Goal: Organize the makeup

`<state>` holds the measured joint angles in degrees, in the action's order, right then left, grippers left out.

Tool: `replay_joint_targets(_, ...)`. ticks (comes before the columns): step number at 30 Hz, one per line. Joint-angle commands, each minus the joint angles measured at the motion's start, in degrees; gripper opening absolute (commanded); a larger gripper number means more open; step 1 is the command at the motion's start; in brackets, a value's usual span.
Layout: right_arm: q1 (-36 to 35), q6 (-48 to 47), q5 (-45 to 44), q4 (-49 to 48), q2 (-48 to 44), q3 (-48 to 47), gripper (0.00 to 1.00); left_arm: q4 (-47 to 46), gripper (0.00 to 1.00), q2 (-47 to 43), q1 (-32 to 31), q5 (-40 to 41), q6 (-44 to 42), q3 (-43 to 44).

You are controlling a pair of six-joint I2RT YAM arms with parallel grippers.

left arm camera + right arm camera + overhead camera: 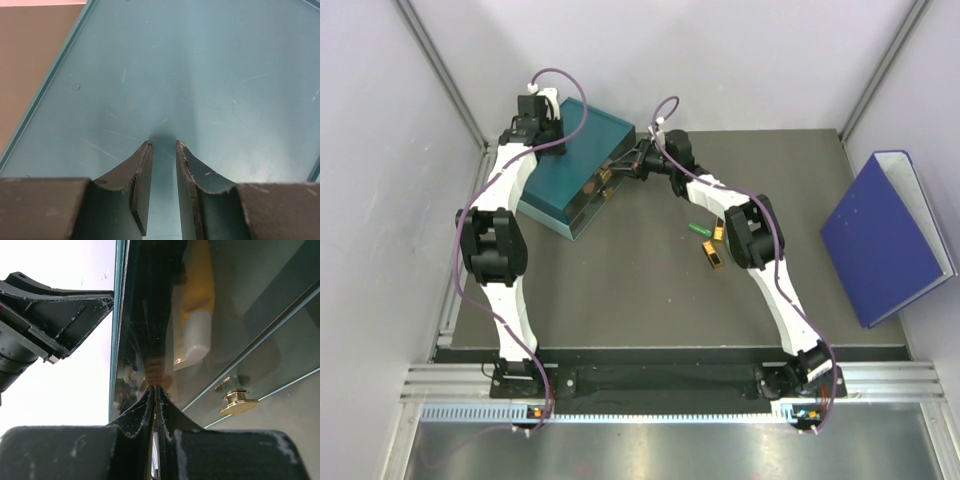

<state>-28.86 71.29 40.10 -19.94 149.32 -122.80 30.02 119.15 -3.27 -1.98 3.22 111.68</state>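
Note:
Loose makeup lies on the dark table beside my right forearm: a green tube [698, 230], an orange piece [717, 235] and a black-and-gold stick [715, 259]. A yellow tube with a white cap [197, 315] shows through the smoky front of the teal drawer box [570, 160]. My right gripper [155, 387] is shut, its tips against that drawer front [620, 170]; whether it pinches a knob I cannot tell. My left gripper [163, 145] hovers just over the box's scratched teal top [200, 75], its jaws a little apart and holding nothing.
A gold knob [237, 401] sticks out of the drawer front to the right of my right fingertips. A big blue binder [885, 235] leans at the table's right side. Grey walls close in the table at left, back and right.

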Motion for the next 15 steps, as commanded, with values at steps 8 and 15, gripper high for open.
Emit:
replay_joint_targets(8, 0.30, 4.72, -3.52, -21.12, -12.11, 21.96, 0.41, 14.45, 0.30, 5.65, -1.39, -2.50, 1.26, -3.31)
replay_joint_targets(15, 0.82, 12.64, -3.89, -27.43, -10.80, 27.27, 0.61, 14.01, 0.31, 5.83, -1.39, -2.86, 1.43, -3.66)
